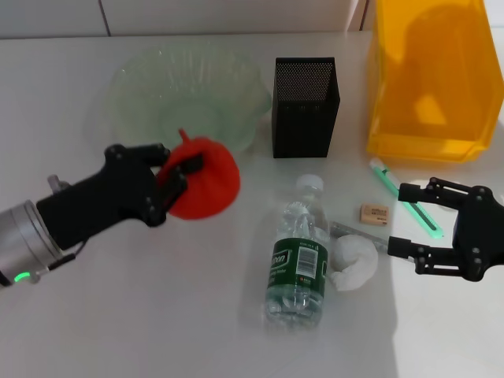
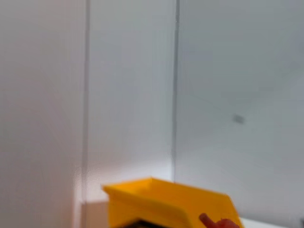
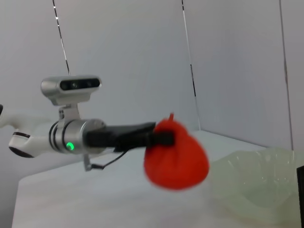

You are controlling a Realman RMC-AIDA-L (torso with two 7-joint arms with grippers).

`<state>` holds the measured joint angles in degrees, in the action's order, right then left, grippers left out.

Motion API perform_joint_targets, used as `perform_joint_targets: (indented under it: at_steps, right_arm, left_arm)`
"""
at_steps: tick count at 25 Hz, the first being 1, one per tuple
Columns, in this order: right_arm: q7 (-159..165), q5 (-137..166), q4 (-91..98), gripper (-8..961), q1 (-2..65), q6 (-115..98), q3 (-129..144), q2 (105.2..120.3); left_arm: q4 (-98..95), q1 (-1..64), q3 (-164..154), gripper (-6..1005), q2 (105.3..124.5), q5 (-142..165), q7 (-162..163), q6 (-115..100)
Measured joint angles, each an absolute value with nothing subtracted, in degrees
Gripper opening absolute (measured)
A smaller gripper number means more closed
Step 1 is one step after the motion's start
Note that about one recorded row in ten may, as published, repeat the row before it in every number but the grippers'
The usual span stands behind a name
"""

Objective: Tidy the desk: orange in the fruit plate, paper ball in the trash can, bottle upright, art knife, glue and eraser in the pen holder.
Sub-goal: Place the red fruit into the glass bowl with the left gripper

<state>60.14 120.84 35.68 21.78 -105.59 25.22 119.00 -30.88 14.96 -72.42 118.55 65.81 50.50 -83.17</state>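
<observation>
My left gripper (image 1: 175,175) is shut on the orange (image 1: 206,179), a red-orange fruit lifted above the table just in front of the clear green fruit plate (image 1: 150,87); the right wrist view shows the orange (image 3: 176,155) held in the air beside the plate (image 3: 259,178). The bottle (image 1: 299,256) lies on its side at the centre, with the white paper ball (image 1: 352,262) touching it. The eraser (image 1: 374,214), a grey stick (image 1: 354,234) and the green art knife (image 1: 405,198) lie to the right. My right gripper (image 1: 403,219) hovers open beside them. The black mesh pen holder (image 1: 305,106) stands behind.
A yellow bin, the trash can (image 1: 429,79), stands at the back right, also seen as the yellow bin (image 2: 166,202) in the left wrist view. A white wall runs behind the table.
</observation>
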Motion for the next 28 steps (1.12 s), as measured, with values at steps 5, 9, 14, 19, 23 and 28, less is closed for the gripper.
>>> perform_joint_targets:
  at_steps: [5, 9, 14, 19, 23, 28]
  right_arm:
    - [59.93, 120.71, 35.63, 815, 21.89, -105.63, 25.22, 119.0]
    - [59.89, 120.68, 35.6, 815, 22.08, -105.42, 25.22, 119.0]
    - [59.88, 120.67, 35.59, 815, 22.44, -105.54, 25.38, 119.05]
    - [59.83, 120.67, 35.59, 815, 22.45, -106.08, 25.21, 119.08]
    - [60.22, 120.66, 35.59, 815, 22.5, -106.04, 25.22, 119.09]
    - [60.36, 120.61, 35.59, 814, 22.3, -106.31, 25.23, 119.09]
  left_arm:
    - [-27.68, 19.04, -64.19, 110, 118.7, 60.75, 49.76, -80.12]
    - [-23.91, 23.8, -62.15, 79, 118.62, 60.21, 47.39, -73.61]
    - [-21.18, 27.97, -62.37, 62, 119.07, 60.14, 42.43, -67.28]
    - [-17.39, 31.27, -61.98, 86, 119.13, 59.69, 40.69, -63.77]
    - [-17.03, 31.14, -62.52, 133, 119.16, 57.97, 40.28, -63.25]
    - [-17.34, 30.01, -62.23, 190, 119.18, 57.85, 40.54, -66.12]
